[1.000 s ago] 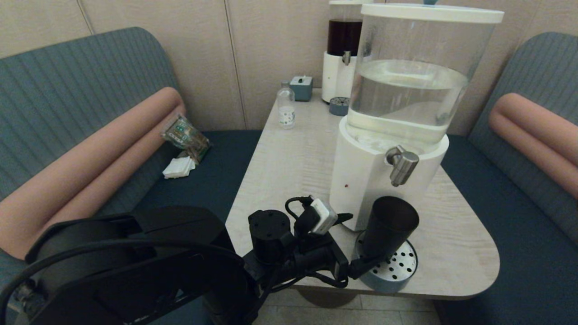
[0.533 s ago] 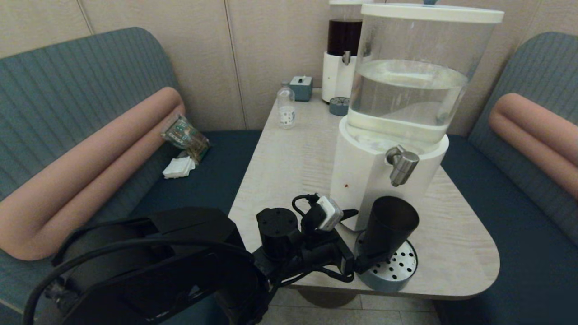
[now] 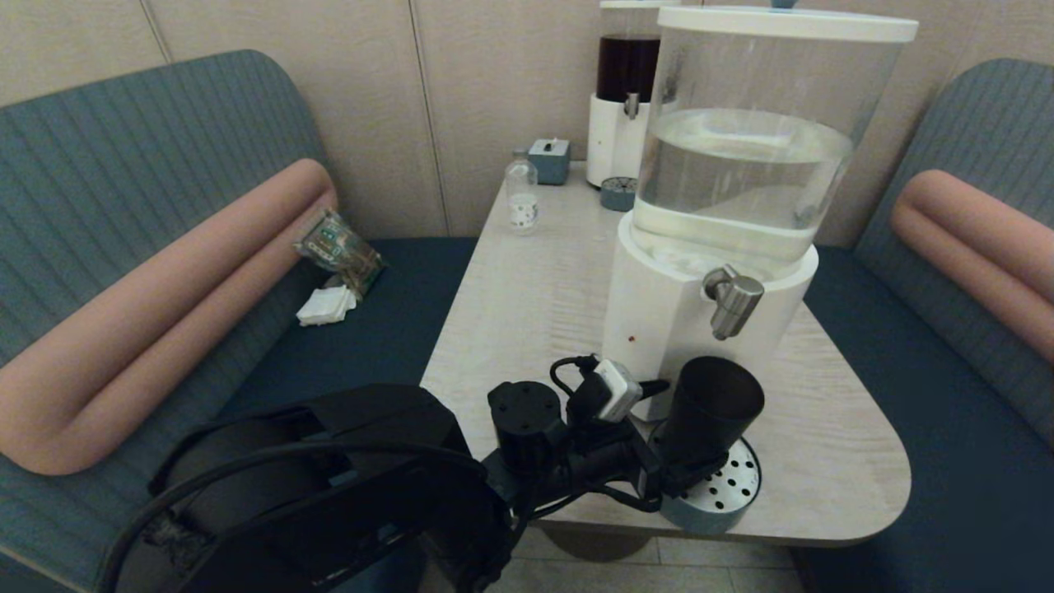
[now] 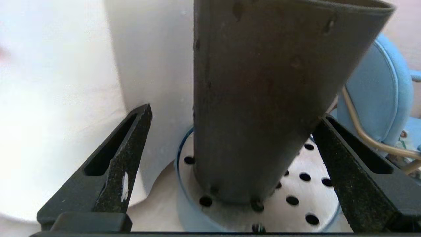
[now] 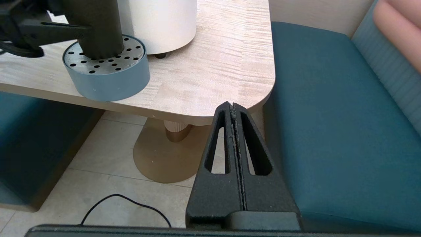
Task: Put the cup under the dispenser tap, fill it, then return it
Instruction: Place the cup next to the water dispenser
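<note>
At the near edge of the pale wooden table [image 3: 527,305], seen from the head, the matte black tapered cup [image 3: 712,412] stands tilted on the round blue-grey perforated drip tray [image 3: 725,498], just below the short brushed-steel angled dispenser tap [image 3: 733,301] of the large white-based dispenser with its wide clear tank [image 3: 745,165]. The left gripper [image 3: 679,478] reaches in at the cup's base from the robot's left.

From the left wrist, the gripper's two black fingers [image 4: 115,171] stand apart on either side of the cup [image 4: 263,98]; one seems to touch its wall, the other is clear of it. The cup's base rests on the tray [image 4: 306,184] and its body leans.

From the right wrist, the right gripper [image 5: 234,108] hangs parked off the table's near corner, fingers pressed together.

My judgement: the placing step is ending or the regrasp is starting. Whether the cup holds water cannot be told. Next, the cup's mouth should sit squarely under the spout, upright, before the tap is worked.
</note>
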